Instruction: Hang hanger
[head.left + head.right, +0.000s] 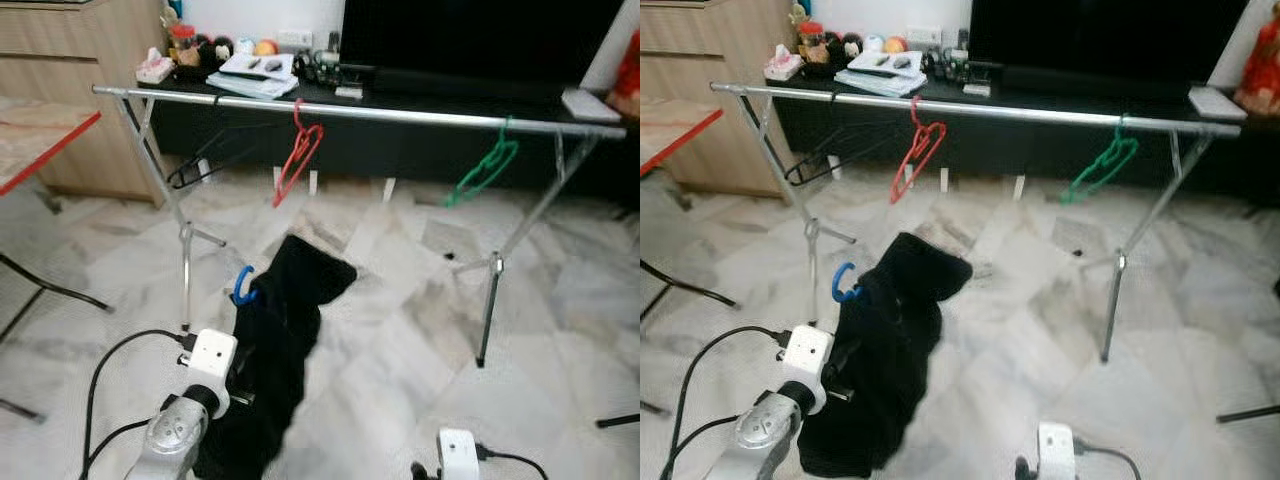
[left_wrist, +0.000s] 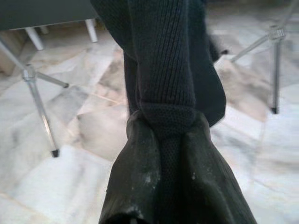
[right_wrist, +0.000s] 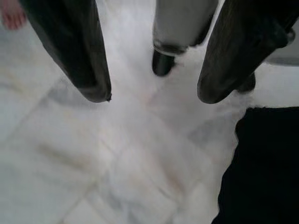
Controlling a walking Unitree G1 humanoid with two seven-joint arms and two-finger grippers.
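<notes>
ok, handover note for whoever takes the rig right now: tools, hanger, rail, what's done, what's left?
Left tool: shut on the black garment, held low in front of the rack.
Right tool: open, holding nothing, pointing at the floor.
Blue hanger: in the garment, hook poking out at its upper left.
Rail: carries a black hanger, red hanger and green hanger.
Done: garment and hanger picked up.
Left: lift, hook the blue hanger over the rail, probably in the gap between red and green, then release.
</notes>
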